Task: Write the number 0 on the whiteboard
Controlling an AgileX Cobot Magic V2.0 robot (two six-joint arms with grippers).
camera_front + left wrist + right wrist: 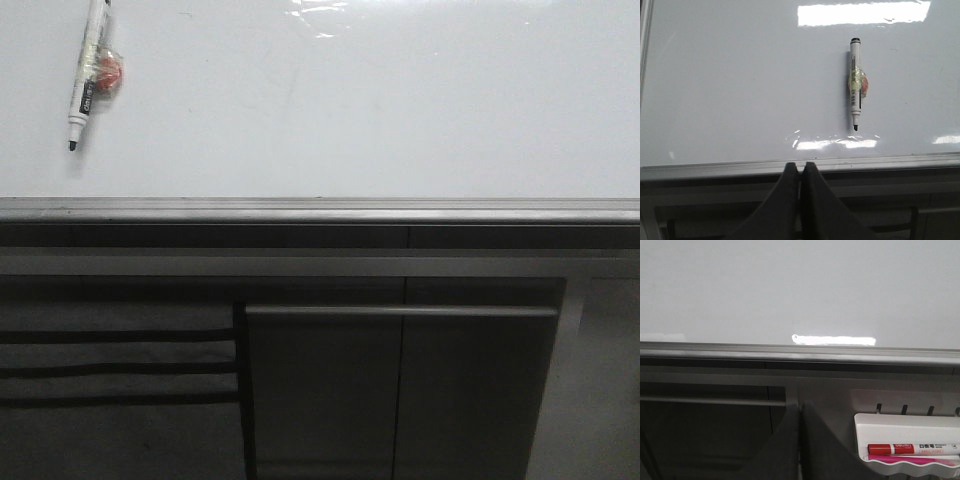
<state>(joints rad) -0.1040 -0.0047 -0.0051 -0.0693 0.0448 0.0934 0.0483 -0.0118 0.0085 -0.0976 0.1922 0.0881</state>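
The whiteboard (350, 110) lies flat in front of me, glossy white with faint smudges and patches of glare, and no drawn figure shows on it in any of my views; its surface is bare of ink. Its grey metal edge (320, 209) runs along the near side, straight across the front view. A marker (86, 75) lies on the board near the far left corner, uncapped, its black tip pointing toward the near edge and its white barrel a little tilted. Clear tape and something small and reddish (108, 71) are wrapped around the barrel's middle; I cannot tell what the reddish thing is. In my left wrist view the same marker (855, 85) lies well apart from my left pincer (800, 172), which hangs just off the near edge with its two dark fingers pressed together and nothing between them. My right pincer (799, 412) is likewise closed tight and empty, held off the near edge, below the level of the board's rim. Beside it a white tray (907, 447) hangs on the grey cabinet front (400, 390) under the board, holding a red marker (912, 448) lying on its side, with a pink one (912, 460) just beneath it.
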